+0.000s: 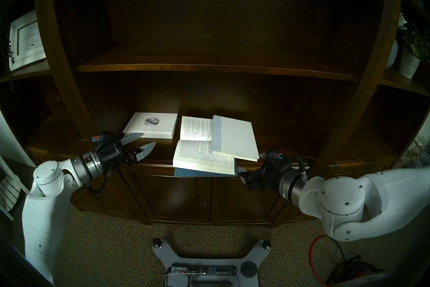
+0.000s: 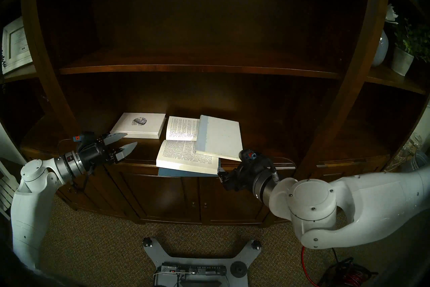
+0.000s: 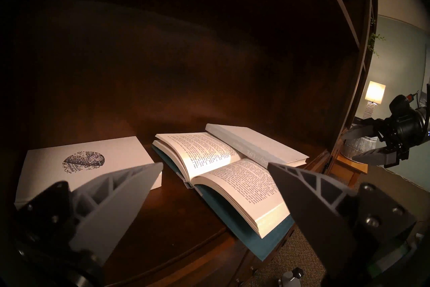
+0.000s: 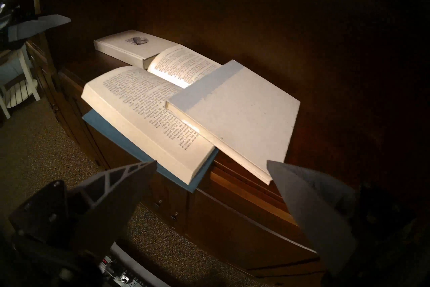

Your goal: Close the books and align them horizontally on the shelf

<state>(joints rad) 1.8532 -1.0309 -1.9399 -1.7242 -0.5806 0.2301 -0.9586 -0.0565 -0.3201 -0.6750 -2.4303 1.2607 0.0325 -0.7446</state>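
Presently, scene contents by descending size:
Bookcase: dark brown wood; its deep shelf [image 1: 69, 139] sits above panelled cabinet doors [image 1: 176, 195] and carries three books.
Left arm: white, reaching in from the left; the left gripper [image 1: 142, 142] hovers over the shelf's left part, fingers spread apart, gripping nothing, the farther fingertip [image 1: 137, 135] overlapping the near edge of the closed book in the head view.
Right arm: white, reaching in from the right; the right gripper [image 4: 211, 163] sits off the shelf's front edge, just beside the near right corner of the books, fingers spread apart and empty.
Blue-covered book [image 1: 204, 153]: lies open at mid-shelf, cream text pages facing up, spine running left to right; its near cover [image 1: 186, 172] overhangs the shelf's front edge.
White hardback [image 1: 235, 137]: closed, pale blue spine strip toward the left; rests tilted on the right side of the open book, overlapping both pages.
Closed white book [image 1: 151, 124]: round dark emblem on its cover; lies flat just left of the open book, toward the back.
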